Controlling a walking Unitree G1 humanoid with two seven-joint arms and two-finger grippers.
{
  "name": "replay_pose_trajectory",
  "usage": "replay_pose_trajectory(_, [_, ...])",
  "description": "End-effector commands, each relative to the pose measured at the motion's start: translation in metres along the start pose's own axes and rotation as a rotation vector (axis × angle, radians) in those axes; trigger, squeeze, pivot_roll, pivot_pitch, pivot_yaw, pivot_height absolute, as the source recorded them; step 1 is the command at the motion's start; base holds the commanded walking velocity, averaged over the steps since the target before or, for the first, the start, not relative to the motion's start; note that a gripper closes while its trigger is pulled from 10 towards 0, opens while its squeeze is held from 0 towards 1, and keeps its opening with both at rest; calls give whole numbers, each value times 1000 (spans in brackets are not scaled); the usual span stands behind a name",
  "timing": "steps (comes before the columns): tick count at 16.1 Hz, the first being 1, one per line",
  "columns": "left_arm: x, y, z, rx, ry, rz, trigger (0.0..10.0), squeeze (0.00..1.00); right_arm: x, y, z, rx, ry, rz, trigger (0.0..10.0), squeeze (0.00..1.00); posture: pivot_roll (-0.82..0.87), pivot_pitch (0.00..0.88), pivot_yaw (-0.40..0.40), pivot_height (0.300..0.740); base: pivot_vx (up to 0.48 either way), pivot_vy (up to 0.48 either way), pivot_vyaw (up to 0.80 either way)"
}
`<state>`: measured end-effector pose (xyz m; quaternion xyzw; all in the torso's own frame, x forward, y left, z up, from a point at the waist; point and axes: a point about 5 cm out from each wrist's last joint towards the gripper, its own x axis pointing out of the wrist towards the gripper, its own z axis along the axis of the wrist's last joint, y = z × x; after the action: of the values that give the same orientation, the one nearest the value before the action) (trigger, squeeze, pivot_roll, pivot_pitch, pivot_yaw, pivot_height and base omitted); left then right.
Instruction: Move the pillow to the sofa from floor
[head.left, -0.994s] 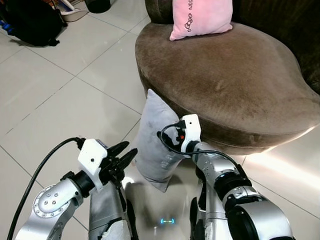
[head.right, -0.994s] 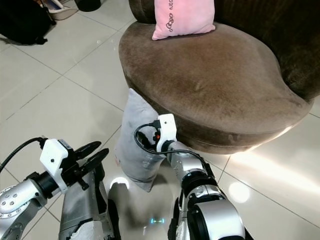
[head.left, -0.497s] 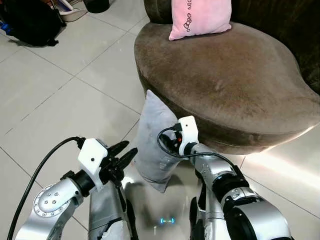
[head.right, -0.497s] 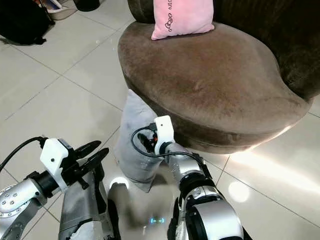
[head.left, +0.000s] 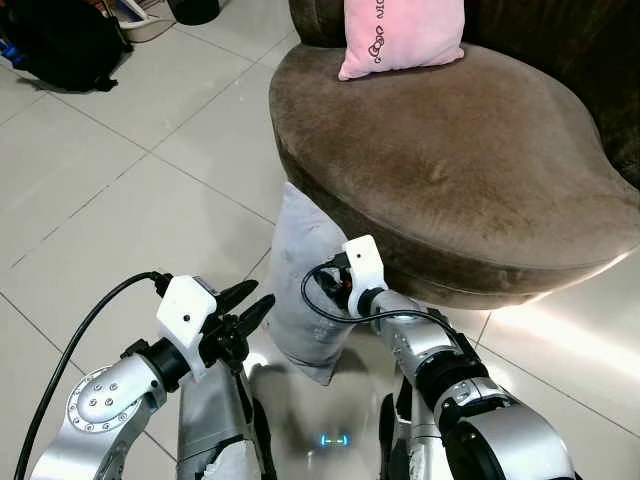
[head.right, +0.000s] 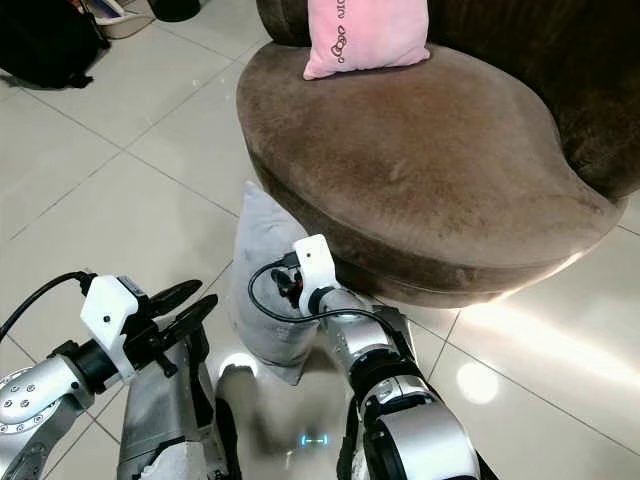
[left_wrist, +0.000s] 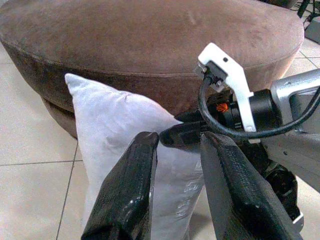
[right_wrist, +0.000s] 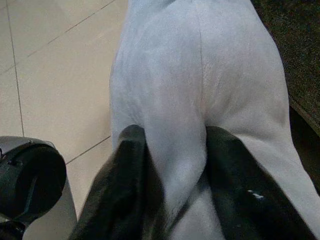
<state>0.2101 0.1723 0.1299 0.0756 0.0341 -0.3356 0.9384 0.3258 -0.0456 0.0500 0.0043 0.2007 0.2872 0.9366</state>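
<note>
A grey pillow (head.left: 298, 262) stands on its edge on the tiled floor, leaning against the front of the brown sofa (head.left: 450, 150). My right gripper (head.left: 326, 288) is pushed into the pillow's side. In the right wrist view its black fingers (right_wrist: 127, 165) pinch a raised fold of the grey pillow (right_wrist: 200, 75). My left gripper (head.left: 255, 298) hangs open just left of the pillow, near its lower part, not touching it. In the left wrist view its fingers (left_wrist: 135, 185) stand apart, aimed at the pillow (left_wrist: 115, 125) and at the right wrist.
A pink cushion (head.left: 402, 36) lies at the back of the sofa seat, whose wide brown cushion is otherwise bare. A black bag (head.left: 62, 45) sits on the floor at the far left. Pale tiles (head.left: 130, 200) stretch out to my left.
My right gripper has moved left and pressed deeper into the pillow, taking a fold of it. The pillow's top has shifted slightly left. The left arm has stayed put.
</note>
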Motion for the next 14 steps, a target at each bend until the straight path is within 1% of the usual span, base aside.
replay_pose_trajectory(1, [-2,1,-2,8,15,-1,10000,0,-1,8,-18,2,56,15,0,0,118,228,35,466,0,0,0])
replay_pose_trajectory(5, [1,2,-4,10,14,5,10000,0,-1,14,-20,1,52,29,0,0,118,217,28,466,0,0,0])
replay_pose_trajectory(7, [4,3,-6,8,8,26,10000,0,-1,16,-21,33,40,37,0,0,117,198,24,466,0,0,0])
replay_pose_trajectory(10, [13,5,-3,14,-9,27,10000,0,0,15,-11,58,-23,66,0,0,115,188,26,466,0,0,0])
replay_pose_trajectory(11, [15,6,-4,12,-13,31,10000,0,0,15,-7,51,-44,76,0,0,109,180,23,466,0,0,0])
replay_pose_trajectory(13, [15,5,-8,-8,-29,50,10000,0,-2,16,2,-22,-120,101,0,0,91,147,18,466,0,0,0])
replay_pose_trajectory(14, [15,3,-8,-18,-36,55,10000,0,-4,14,8,-29,-157,100,0,0,75,123,18,466,0,0,0])
